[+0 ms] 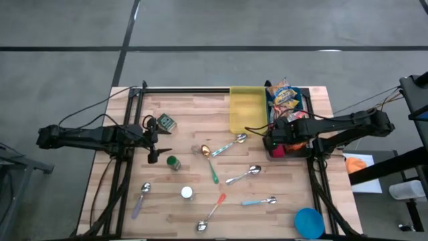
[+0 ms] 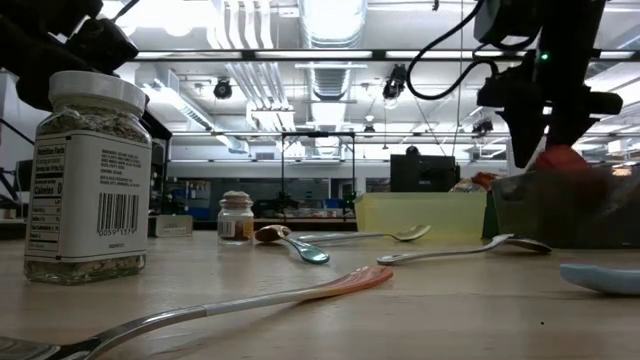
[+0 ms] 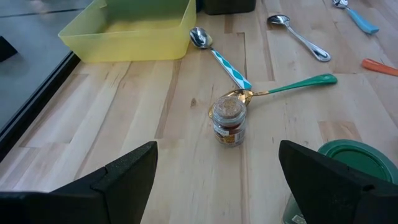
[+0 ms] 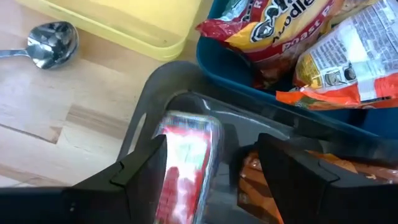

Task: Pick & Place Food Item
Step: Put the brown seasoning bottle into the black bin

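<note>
A red-and-silver food packet (image 4: 185, 158) is dropping into a dark grey bin (image 4: 163, 78) at the table's right side, beside an orange packet (image 4: 252, 180). My right gripper (image 4: 212, 149) hangs over that bin (image 1: 294, 148), pointing steeply down. It is open, with one finger on either side of the red packet. In the low view a red patch (image 2: 565, 158) shows just under the gripper (image 2: 545, 135). Snack bags (image 1: 282, 96) fill a blue bin (image 4: 214, 53) just beyond. My left gripper (image 1: 157, 144) waits open at the table's left. My right gripper stands over the red packet from above, and one finger (image 4: 146, 168) is close against the packet's long side (image 4: 166, 155). I cannot tell whether it touches the packet. The packet is still dropping into the dark bin.
An empty yellow bin (image 1: 247, 110) stands left of the blue one. Several spoons (image 1: 244, 175) lie scattered over the middle of the table. A small spice jar (image 3: 229, 121), a green-lidded jar (image 1: 173, 163) and a white-lidded jar (image 1: 187, 193) stand there too. A blue bowl (image 1: 309, 221) sits near right.
</note>
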Controlling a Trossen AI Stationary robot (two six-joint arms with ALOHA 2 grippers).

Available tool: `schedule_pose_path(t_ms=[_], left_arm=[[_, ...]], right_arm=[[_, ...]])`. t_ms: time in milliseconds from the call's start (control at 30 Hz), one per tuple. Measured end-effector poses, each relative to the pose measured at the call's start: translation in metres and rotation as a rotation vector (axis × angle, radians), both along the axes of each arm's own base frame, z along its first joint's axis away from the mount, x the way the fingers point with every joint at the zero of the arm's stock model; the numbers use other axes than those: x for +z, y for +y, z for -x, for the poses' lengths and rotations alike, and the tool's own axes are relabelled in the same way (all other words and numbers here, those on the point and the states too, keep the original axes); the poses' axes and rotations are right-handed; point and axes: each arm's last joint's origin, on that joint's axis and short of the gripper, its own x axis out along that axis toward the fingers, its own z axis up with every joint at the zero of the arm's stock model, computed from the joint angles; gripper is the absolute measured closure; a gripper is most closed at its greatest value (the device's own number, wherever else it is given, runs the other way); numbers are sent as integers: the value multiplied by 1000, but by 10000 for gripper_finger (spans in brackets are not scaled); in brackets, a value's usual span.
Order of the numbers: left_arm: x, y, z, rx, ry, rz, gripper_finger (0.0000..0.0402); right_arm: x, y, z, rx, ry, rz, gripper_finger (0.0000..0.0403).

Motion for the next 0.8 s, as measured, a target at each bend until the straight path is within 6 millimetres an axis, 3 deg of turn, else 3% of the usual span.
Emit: schedule_pose_path(t_ms=[800], left_arm=[[0, 0, 0, 0, 0, 0, 61]], right_arm=[[4, 0, -6, 64, -68, 18, 152]])
